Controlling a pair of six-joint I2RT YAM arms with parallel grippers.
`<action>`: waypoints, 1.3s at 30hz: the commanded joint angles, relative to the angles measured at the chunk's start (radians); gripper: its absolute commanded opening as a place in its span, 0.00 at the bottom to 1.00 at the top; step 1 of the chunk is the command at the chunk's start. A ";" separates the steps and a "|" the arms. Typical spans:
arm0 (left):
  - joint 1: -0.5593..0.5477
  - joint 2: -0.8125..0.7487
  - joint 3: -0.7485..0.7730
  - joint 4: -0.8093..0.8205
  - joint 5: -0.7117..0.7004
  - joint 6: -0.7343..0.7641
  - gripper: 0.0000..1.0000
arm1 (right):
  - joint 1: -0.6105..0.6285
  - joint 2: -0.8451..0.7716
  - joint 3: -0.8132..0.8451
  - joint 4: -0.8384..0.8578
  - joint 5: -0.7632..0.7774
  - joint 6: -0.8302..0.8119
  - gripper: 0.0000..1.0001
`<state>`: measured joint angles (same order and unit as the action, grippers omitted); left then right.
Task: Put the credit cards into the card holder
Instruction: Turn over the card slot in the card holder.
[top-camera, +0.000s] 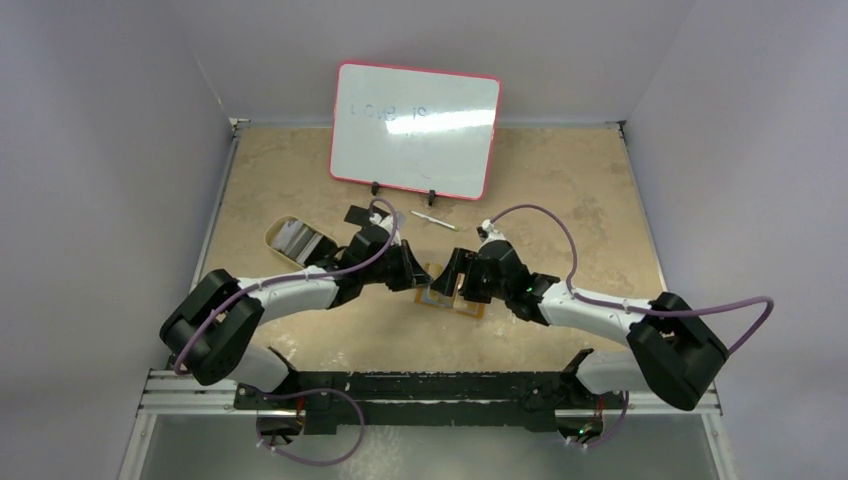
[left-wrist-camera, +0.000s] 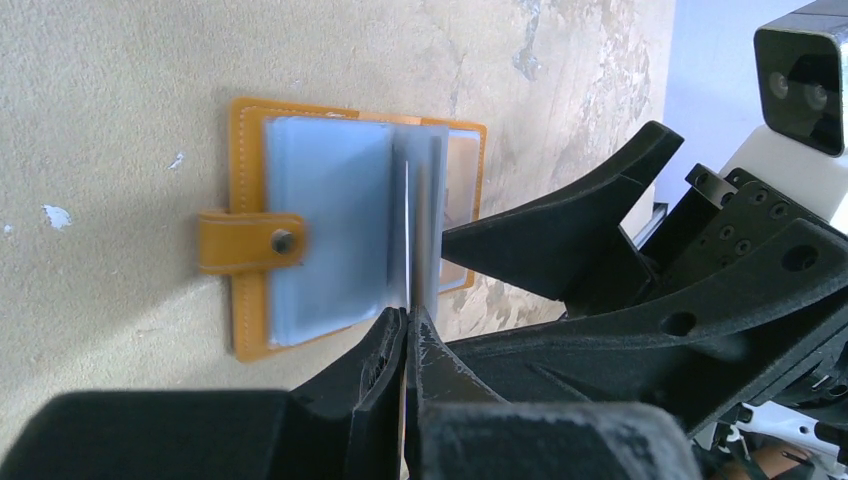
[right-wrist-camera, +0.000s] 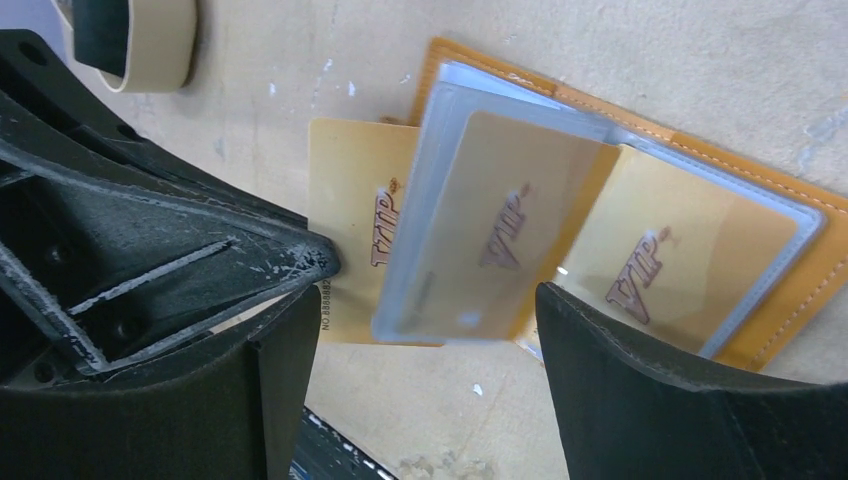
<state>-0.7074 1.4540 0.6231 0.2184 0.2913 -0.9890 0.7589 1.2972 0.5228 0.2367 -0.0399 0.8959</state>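
We count three gold cards (right-wrist-camera: 350, 190), one card holder (left-wrist-camera: 236, 243). Left gripper (left-wrist-camera: 405, 330) pinches a gold card; right gripper (right-wrist-camera: 437, 278) stands wide open.

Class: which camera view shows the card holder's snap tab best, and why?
The left wrist view: the snap tab lies unobstructed, stud visible. The right wrist view shows only sleeves and cards; overhead, the card holder is tiny.

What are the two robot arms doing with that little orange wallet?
They are filling the card holder, which lies open on the table. The left gripper is shut on a gold card, holding it up. The right gripper hangs open above the card holder, holding nothing. Gold credit cards show inside two sleeves, and the held card is beside them, seemingly not in yet.
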 joint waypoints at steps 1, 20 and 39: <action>-0.015 0.002 0.030 0.069 -0.008 -0.012 0.00 | -0.003 -0.004 0.057 -0.071 0.040 -0.027 0.81; -0.097 0.044 0.097 0.090 -0.037 -0.020 0.00 | -0.009 -0.160 0.129 -0.288 0.164 -0.098 0.69; -0.127 0.036 0.155 -0.071 -0.170 0.098 0.00 | -0.137 -0.183 -0.006 -0.216 0.076 -0.125 0.48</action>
<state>-0.8337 1.5330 0.7383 0.1593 0.1684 -0.9459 0.6537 1.0939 0.5575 -0.0563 0.0975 0.7918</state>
